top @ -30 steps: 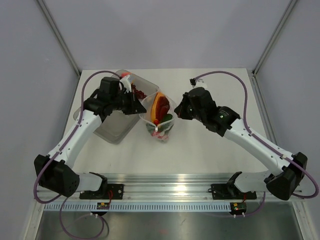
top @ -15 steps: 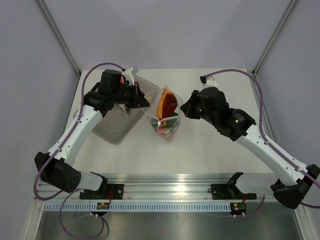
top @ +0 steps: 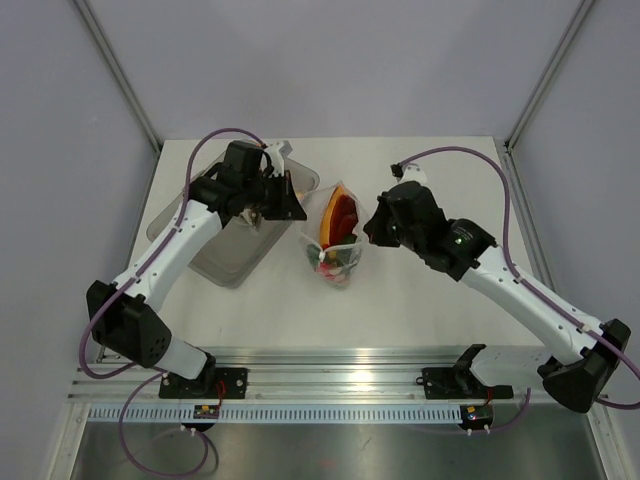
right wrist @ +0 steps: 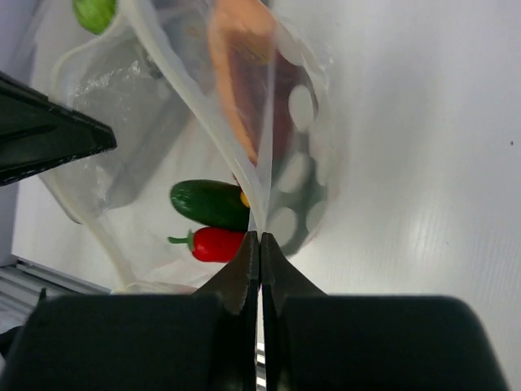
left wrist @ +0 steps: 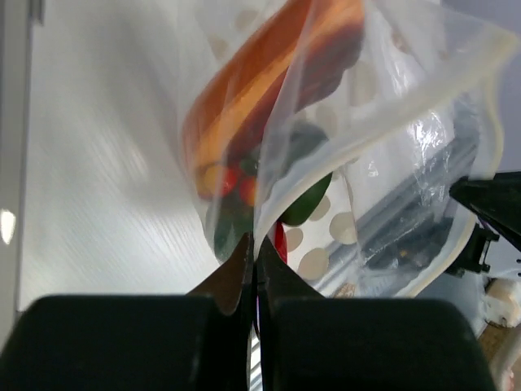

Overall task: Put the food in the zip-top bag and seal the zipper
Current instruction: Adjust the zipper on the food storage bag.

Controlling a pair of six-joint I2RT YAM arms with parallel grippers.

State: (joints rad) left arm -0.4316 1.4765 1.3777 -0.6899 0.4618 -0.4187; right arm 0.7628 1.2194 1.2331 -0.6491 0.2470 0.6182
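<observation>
The zip-top bag (top: pixel 336 240) hangs clear and spotted between my two grippers at the table's middle. In it lie an orange-red fruit wedge (top: pixel 335 212), a dark-green cucumber (right wrist: pixel 210 204), a red chili (right wrist: pixel 216 244) and a light-green lime (right wrist: pixel 96 12). My left gripper (top: pixel 298 210) is shut on the bag's left mouth edge (left wrist: pixel 255 240). My right gripper (top: pixel 372 228) is shut on the right mouth edge (right wrist: pixel 259 236). The zipper (right wrist: pixel 191 106) runs along the open mouth as a pale strip, also in the left wrist view (left wrist: pixel 383 130).
The clear grey tray (top: pixel 215 265) stands left of the bag, under my left arm. White table surface lies on all sides; metal frame posts rise at the far corners, and a rail runs along the near edge.
The bag has shifted right and its mouth has narrowed. My left gripper moved right. My right arm swung its elbow outward, its gripper staying at the bag.
</observation>
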